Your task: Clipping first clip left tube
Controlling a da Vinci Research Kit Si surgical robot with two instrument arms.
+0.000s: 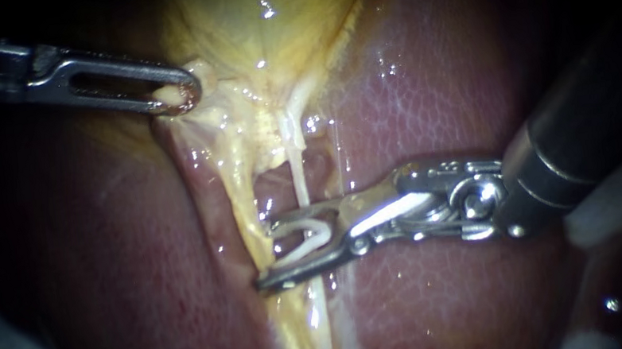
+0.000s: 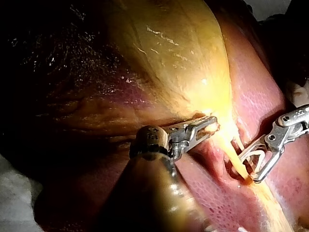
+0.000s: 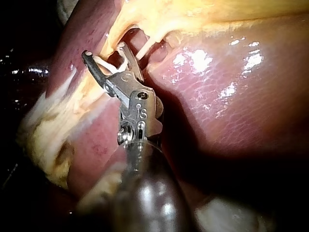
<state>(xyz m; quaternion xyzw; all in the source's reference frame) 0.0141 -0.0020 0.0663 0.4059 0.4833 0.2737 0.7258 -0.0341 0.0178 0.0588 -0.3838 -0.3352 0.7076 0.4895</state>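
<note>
Six items. Liver (image 1: pixel 430 103): red, underlying all the rest. Gallbladder (image 1: pixel 258 13): yellow, glistening. Right instrument (image 1: pixel 265 254): jaws wide apart. Left instrument (image 1: pixel 176 96): jaws clamped on the gallbladder's neck. Tube (image 1: pixel 299 176): yellowish, the left strand, at the tips of the right jaws. Clip (image 1: pixel 312 240): white, open, cradled in those jaws, not yet around the tube.

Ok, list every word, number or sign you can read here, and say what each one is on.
Right instrument: "IS" stamped near its joint; one small mark on the jaw, too small to read.
Left instrument, clip, tube, gallbladder, liver: no text, numbers or signs.
</note>
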